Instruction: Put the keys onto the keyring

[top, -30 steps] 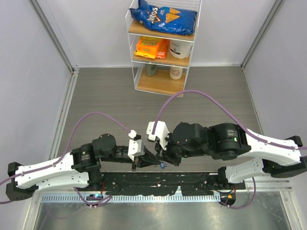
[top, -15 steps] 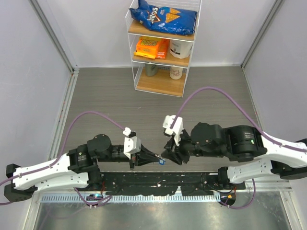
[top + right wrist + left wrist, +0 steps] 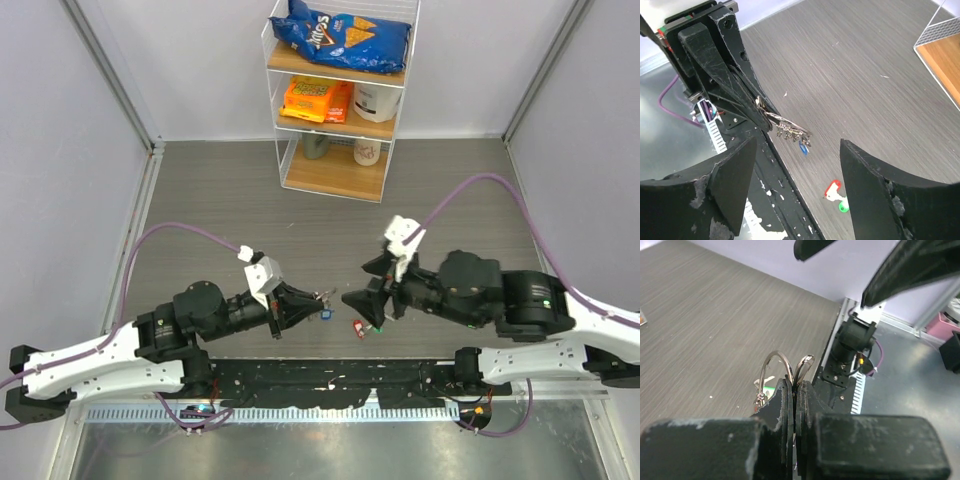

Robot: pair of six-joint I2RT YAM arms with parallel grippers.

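Note:
My left gripper (image 3: 303, 304) is shut on the keyring (image 3: 785, 367), a thin silver wire ring that sticks out past the fingertips (image 3: 756, 116). A blue-headed key (image 3: 803, 147) dangles from the ring (image 3: 322, 300) well above the table. Two more keys lie loose on the table: a red-headed one (image 3: 832, 189) and a green-headed one (image 3: 842, 206), touching each other, also seen from above as the red key (image 3: 358, 325). My right gripper (image 3: 362, 308) hovers open over the red and green keys, a short gap from the ring, with nothing between its fingers (image 3: 870, 190).
A white wire shelf unit (image 3: 340, 100) with snack bags and cups stands at the back centre. The black mounting rail (image 3: 330, 375) runs along the near table edge just below both grippers. Grey walls close in the left and right sides.
The right gripper has opened wide and pulled back to the right. The left gripper has moved toward the shelf with the ring, the blue key hanging from it. The red and green keys now show.

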